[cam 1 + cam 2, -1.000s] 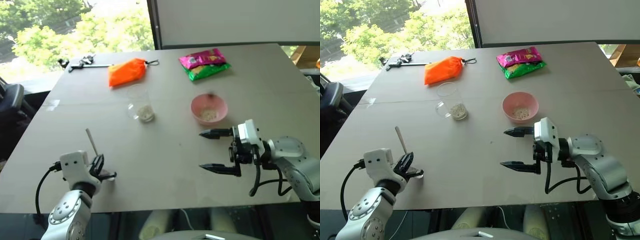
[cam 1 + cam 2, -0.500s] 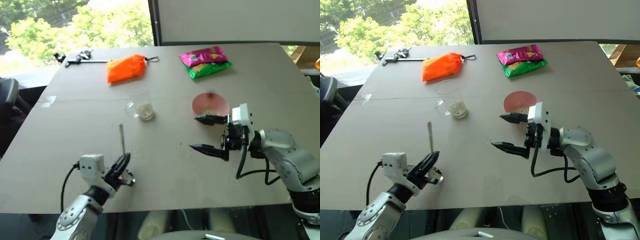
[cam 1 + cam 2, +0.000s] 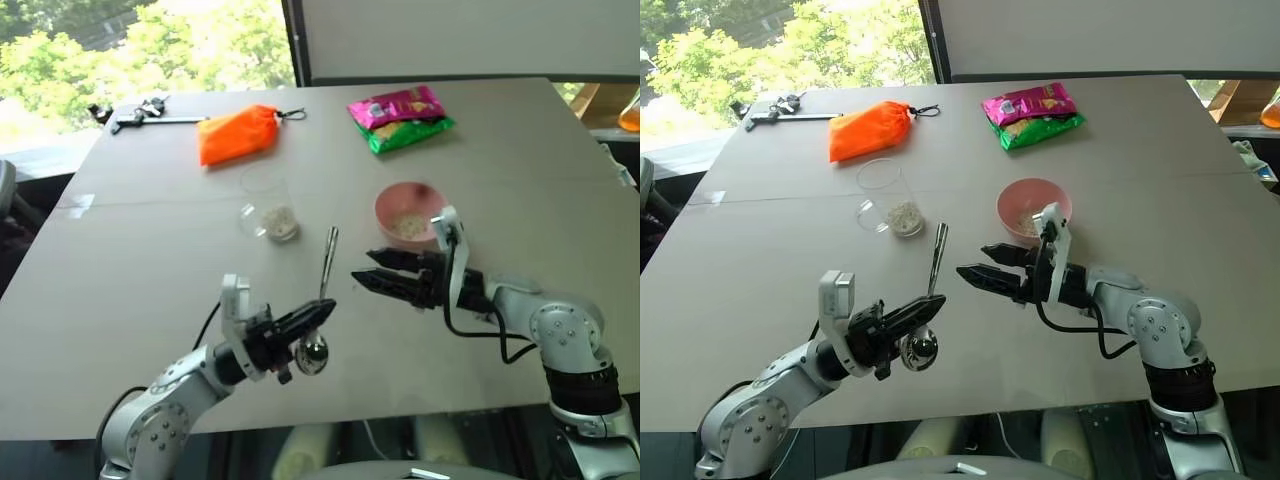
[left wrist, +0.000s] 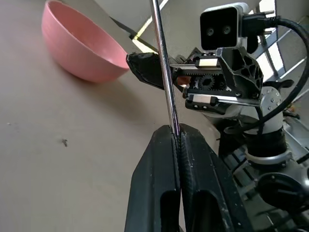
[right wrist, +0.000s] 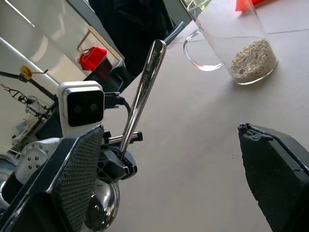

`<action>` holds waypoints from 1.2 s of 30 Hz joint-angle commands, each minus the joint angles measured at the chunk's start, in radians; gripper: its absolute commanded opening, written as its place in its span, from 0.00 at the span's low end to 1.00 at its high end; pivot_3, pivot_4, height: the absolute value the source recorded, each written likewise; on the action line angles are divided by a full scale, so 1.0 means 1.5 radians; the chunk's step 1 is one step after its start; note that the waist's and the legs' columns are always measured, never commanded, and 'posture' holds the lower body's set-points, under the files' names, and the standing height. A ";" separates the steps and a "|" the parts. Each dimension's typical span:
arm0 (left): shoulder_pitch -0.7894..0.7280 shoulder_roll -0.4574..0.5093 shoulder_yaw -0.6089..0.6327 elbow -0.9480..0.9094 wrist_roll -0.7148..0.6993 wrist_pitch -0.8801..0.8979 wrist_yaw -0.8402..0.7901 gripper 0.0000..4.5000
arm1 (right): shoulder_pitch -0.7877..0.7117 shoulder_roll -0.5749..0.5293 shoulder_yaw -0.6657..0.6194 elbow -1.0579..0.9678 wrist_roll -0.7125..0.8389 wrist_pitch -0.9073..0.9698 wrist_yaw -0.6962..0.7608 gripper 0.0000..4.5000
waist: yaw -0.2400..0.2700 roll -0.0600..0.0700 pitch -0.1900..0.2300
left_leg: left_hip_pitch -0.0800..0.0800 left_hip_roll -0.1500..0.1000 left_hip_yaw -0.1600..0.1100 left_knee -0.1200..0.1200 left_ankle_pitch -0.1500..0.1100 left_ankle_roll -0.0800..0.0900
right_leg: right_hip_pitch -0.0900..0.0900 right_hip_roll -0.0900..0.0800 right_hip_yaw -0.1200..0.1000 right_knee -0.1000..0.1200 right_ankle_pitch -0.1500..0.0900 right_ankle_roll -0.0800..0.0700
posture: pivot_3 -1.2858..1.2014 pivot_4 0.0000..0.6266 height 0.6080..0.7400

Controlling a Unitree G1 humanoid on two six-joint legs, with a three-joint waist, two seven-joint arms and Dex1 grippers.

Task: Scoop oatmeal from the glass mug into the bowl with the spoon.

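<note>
1. Step: spoon handover, judged from the poses. The left gripper (image 3: 908,316) is clamped on the spoon (image 3: 931,293) low on the handle; the spoon's bowl hangs by the fingers and the handle points up.
2. The glass mug (image 3: 885,198), with oatmeal (image 3: 904,215) in its bottom, stands beyond the spoon, well apart from both arms.
3. The right gripper (image 3: 987,268) is spread wide and empty, aimed at the spoon handle, near it but not touching.
4. The bowl (image 3: 1033,209) sits just behind the right gripper, with a few grains inside.
5. Next, probably: the right closes on the upper handle, then the left lets go. Risk: the spoon twists during the swap.
</note>
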 commanded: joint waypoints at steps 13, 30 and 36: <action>-0.098 0.042 -0.061 0.059 -0.074 0.070 -0.091 0.00 | -0.029 0.034 -0.017 -0.024 0.095 0.016 0.003 0.74 | -0.009 0.000 0.000 | 0.000 0.000 0.002 0.001 0.000 0.000 | -0.003 0.000 0.003 0.006 0.000 0.000 | 0.52 0.24 1.00; -0.102 0.078 -0.063 0.081 -0.061 0.075 -0.124 0.00 | -0.023 -0.007 -0.003 -0.016 0.119 0.008 0.043 0.02 | -0.015 0.000 0.000 | 0.000 0.000 0.003 0.001 0.000 0.000 | -0.003 0.000 0.005 0.006 0.000 0.000 | 0.52 0.24 1.00; -0.092 0.080 -0.048 0.081 -0.024 0.041 -0.102 0.39 | -0.025 0.001 0.006 -0.019 0.091 -0.005 0.029 0.00 | -0.015 0.000 0.000 | 0.000 0.000 0.003 0.001 0.000 0.000 | -0.003 0.000 0.005 0.006 0.000 0.000 | 0.52 0.24 1.00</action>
